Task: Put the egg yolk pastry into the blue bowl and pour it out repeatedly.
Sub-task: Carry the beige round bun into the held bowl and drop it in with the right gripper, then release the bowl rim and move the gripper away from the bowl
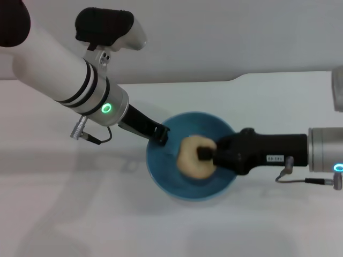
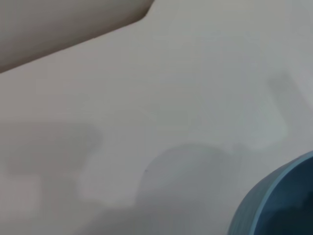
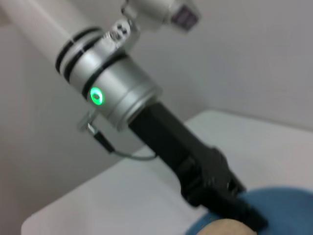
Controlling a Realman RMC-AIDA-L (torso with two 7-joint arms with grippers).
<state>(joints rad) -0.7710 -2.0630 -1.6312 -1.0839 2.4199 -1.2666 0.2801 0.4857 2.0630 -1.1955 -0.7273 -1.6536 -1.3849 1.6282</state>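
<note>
On the white bench (image 1: 64,214), we find the left gripper (image 1: 160,135) apparently clamped on the blue bowl (image 1: 161,171) rim; the right gripper (image 1: 205,154) grips the egg yolk pastry (image 1: 190,160): release low, centrally.

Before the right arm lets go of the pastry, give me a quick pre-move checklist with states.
1. Egg yolk pastry held by right gripper: ok, fingers closed on it.
2. Pastry over the blue bowl opening, not the table: ok in the head view.
3. Left gripper steadying the bowl: ok, fingers clamped on its left rim.
4. Bowl upright: looks roughly level; slight tilt cannot be ruled out.
5. Drop height above the bowl floor: cannot tell.
6. Bowl otherwise empty: cannot tell, the pastry and right gripper hide part of the inside.
</note>
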